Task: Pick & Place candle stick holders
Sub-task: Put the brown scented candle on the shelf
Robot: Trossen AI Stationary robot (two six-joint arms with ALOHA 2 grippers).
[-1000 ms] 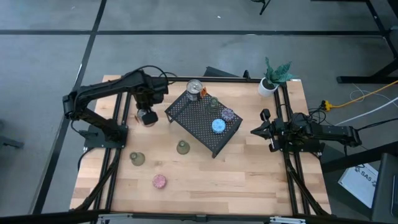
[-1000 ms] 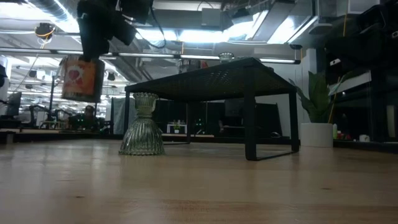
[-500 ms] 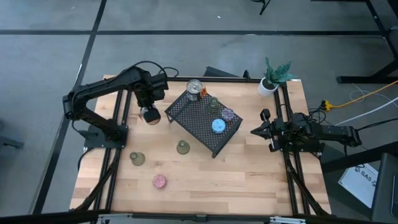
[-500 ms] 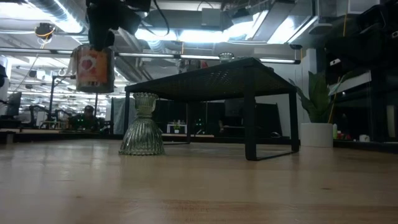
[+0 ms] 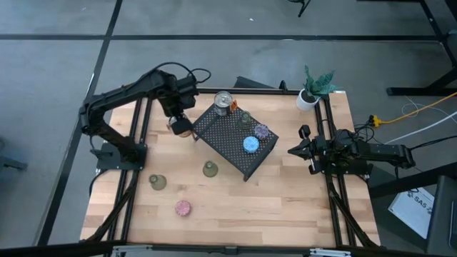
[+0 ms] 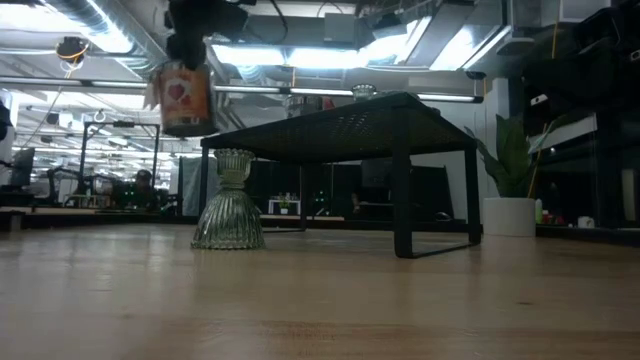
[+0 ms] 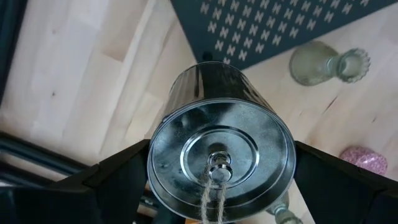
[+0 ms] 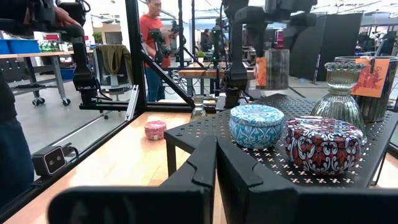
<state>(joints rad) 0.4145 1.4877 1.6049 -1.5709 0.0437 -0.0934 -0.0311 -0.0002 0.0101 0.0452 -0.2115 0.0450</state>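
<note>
Counter [image 5: 285, 196] of pale wood seen from above, with two dark arms at its sides. A black mesh rack [image 5: 227, 142] stands at an angle near the middle. The left arm reaches in from the left, and its pincer [image 5: 180, 123] hangs in the air just off the rack's left corner, clamped around a silver tin [image 7: 219, 162] with a red label; in the low view the tin [image 6: 184, 97] floats above the counter, level with the rack top. The right arm lies folded at the right edge, its pincer [image 5: 294, 150] closed with the fingers pressed together and nothing in it. A potted plant [image 5: 313, 88] sits at the far right corner. On the rack are a second silver tin [image 5: 223, 101], a clear glass holder [image 5: 245, 118], a purple patterned holder [image 5: 262, 132] and a blue holder [image 5: 250, 145]. On the bare counter below the rack stand a green glass holder [image 5: 210, 169], another green holder [image 5: 157, 182] to its left, and a pink holder [image 5: 183, 208] nearest the front edge.
</note>
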